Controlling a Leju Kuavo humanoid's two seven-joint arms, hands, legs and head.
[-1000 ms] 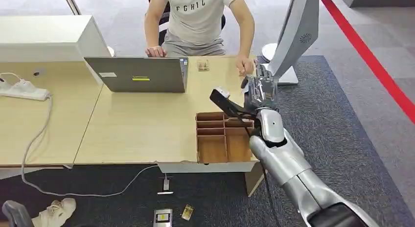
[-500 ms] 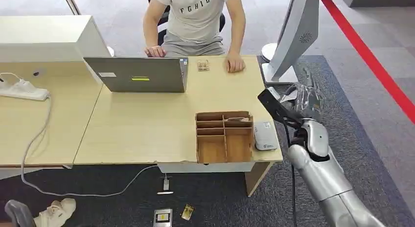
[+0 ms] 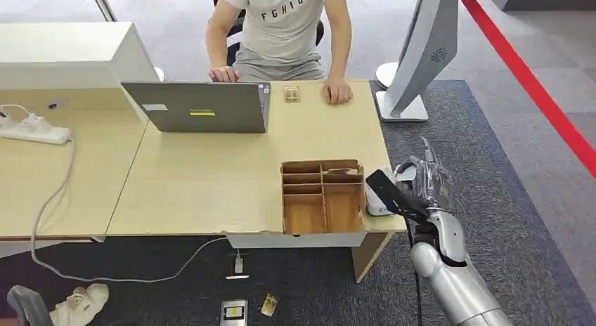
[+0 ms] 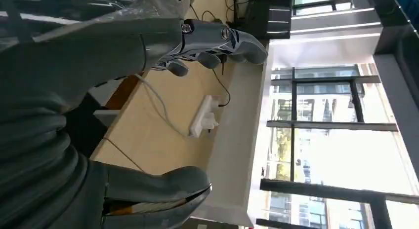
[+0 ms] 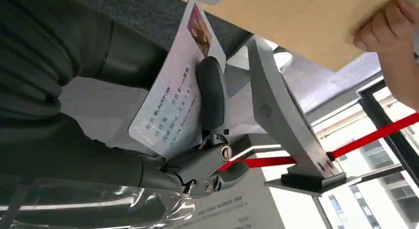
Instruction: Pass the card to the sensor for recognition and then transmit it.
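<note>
two pale wooden desks (image 3: 211, 178) are filling the room's middle, sitting on dark grey carpet (image 3: 492, 192) crossed by a red stripe (image 3: 534, 80) at 2 o'clock. a grey laptop (image 3: 197, 107) is standing at 11 o'clock before a seated person (image 3: 281, 31). a brown compartmented cardboard tray (image 3: 323, 196) is lying by the desk's 4 o'clock corner, a small white sensor (image 3: 376, 199) just beside it. the right hand (image 3: 422, 185) is pinching the white printed card (image 5: 175, 100) off that corner. the left hand (image 4: 148, 105) is hanging with fingers apart, holding nothing.
</note>
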